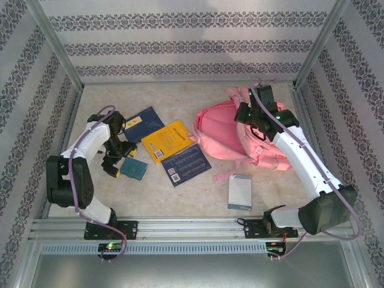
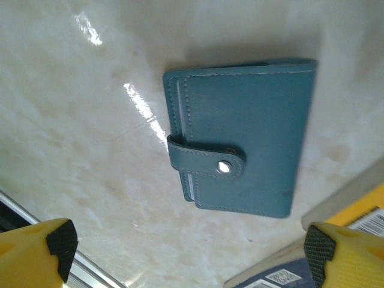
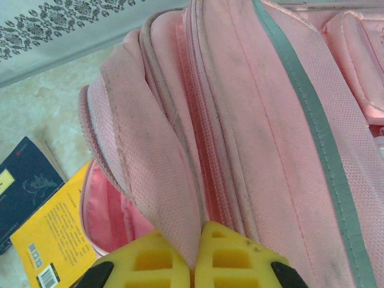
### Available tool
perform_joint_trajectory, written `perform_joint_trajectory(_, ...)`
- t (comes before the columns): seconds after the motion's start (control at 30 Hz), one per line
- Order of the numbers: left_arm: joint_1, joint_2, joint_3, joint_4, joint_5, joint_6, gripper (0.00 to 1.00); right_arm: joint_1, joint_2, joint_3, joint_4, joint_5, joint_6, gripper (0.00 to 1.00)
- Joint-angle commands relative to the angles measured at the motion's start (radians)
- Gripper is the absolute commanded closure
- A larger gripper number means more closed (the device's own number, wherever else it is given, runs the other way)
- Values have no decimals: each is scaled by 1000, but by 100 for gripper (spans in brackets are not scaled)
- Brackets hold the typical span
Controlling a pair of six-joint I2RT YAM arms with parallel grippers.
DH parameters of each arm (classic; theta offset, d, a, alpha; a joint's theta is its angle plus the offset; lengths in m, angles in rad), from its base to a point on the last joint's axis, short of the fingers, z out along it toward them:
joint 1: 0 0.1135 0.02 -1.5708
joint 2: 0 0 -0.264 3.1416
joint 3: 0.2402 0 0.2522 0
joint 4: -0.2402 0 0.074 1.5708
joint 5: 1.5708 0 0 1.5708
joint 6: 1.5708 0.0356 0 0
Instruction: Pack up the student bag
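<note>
Overhead, the large pink fabric backpack [image 1: 225, 135] lay at the right rear of the pale table [image 1: 180, 204], its opening near a yellow paperback book [image 1: 170, 141]. The right gripper [image 1: 252, 117] was on top of it. The left gripper [image 1: 117, 165] hung beside a teal leather snap wallet [image 1: 133, 168].

At the left wrist, the left gripper [image 2: 189, 252] stood wide open above the wallet [image 2: 240, 138] (nothing between its fingers).

At the right wrist, the right gripper [image 3: 195, 258] was pinched shut on a fold of the backpack [image 3: 270, 120].

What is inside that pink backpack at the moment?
Through the mouth of the student bag, held open by the right pincer, bare pink lining is visible, with nothing packed there. Deeper inside is hidden by its own fabric.
</note>
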Motion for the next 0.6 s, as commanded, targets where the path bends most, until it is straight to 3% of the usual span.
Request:
perform_joint_trajectory(0.0,7,14,-10,48,26,-51,5,6,-42,-5,-19,70,-3,100)
perform_joint_trajectory(0.17,6,59,-13,106,31,-61,10,6,-75,-43,-15,65,-3,100)
perform_joint_trajectory(0.57,-10,181,29,159,31,-24,12,-11,-102,-68,-13,39,-5,100)
